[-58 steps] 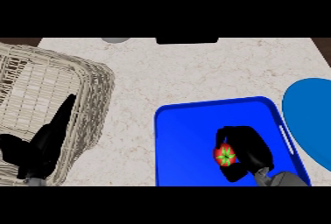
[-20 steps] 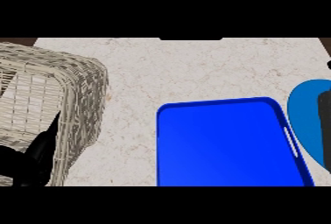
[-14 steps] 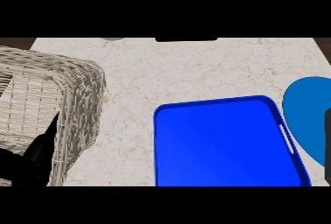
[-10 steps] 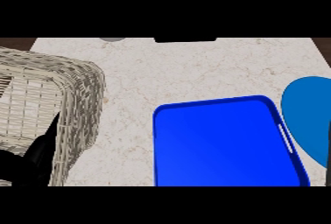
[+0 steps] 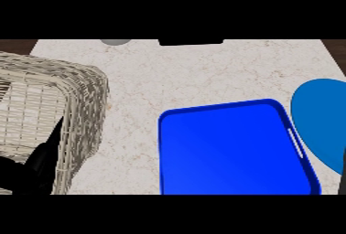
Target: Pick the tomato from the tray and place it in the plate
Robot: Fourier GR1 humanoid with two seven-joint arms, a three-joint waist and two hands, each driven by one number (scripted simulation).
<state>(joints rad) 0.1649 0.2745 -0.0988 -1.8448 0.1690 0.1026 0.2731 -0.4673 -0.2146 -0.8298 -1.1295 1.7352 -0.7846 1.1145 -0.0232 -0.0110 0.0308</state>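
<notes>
A pale, speckled stone worktop (image 5: 175,77) fills the head view. A glossy blue rectangular tray (image 5: 236,151) with a raised rim lies on it at lower centre-right, a short white mark showing along its right rim. Just beside that rim, apart by a thin strip of stone, is a blue round plate (image 5: 321,119), cut off by the view's right edge.

A pale woven wicker basket (image 5: 61,100) stands at the left, well apart from the tray. The black left hand (image 5: 32,170) shows at the lower left corner, in front of the basket's near wall. Its fingers (image 5: 55,132) are straight, close together and pointing up, holding nothing.

Of the right hand (image 5: 343,176) only 1 dark sliver shows, at the right edge over the plate's lower part; whether it holds anything cannot be told. The tomato shows nowhere in this view, so where it is cannot be told.

At the worktop's far edge are a small grey round object (image 5: 116,41) and a flat black object (image 5: 191,41).
</notes>
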